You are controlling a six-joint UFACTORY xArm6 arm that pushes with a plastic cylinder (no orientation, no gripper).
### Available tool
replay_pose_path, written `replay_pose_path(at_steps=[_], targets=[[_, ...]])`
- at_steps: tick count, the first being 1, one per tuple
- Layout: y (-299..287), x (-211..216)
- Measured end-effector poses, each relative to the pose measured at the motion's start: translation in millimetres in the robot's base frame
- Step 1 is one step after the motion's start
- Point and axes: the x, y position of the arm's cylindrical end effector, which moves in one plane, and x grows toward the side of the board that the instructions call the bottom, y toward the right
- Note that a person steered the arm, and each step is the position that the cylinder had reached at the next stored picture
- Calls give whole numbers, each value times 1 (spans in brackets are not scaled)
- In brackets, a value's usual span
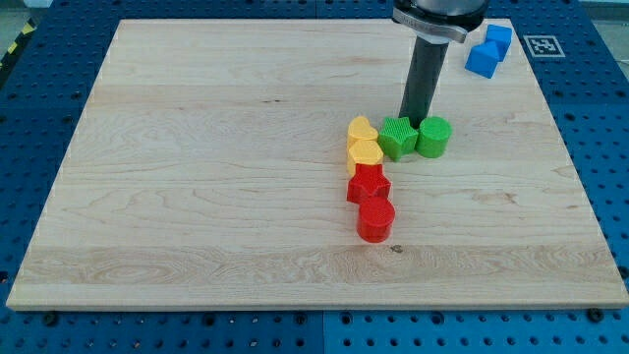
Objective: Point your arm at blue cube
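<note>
Blue cube (482, 60) sits just inside the board's (197, 147) top-right edge, my tip (415, 122) well apart.

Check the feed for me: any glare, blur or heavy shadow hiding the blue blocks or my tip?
Camera view: even, soft light, no glare on the wooden board; only faint shadows under the blocks. The blue cube and the second blue block are sharp at the view's top right. My tip is crisp, just behind the green blocks.

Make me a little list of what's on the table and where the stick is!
tip: just behind the two green blocks
green star: touches green cylinder
yellow blocks: two, left of green star
red blocks: two, below the yellow ones
blue cube: view's top right corner
second blue block: in front of the cube
</note>
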Motion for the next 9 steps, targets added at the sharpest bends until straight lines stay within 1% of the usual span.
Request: replay_pose_path(at_steps=[1, 2, 3, 5, 7, 9], targets=[[20, -13], [45, -13], [46, -13], [88, -13], [143, -22], [143, -22]])
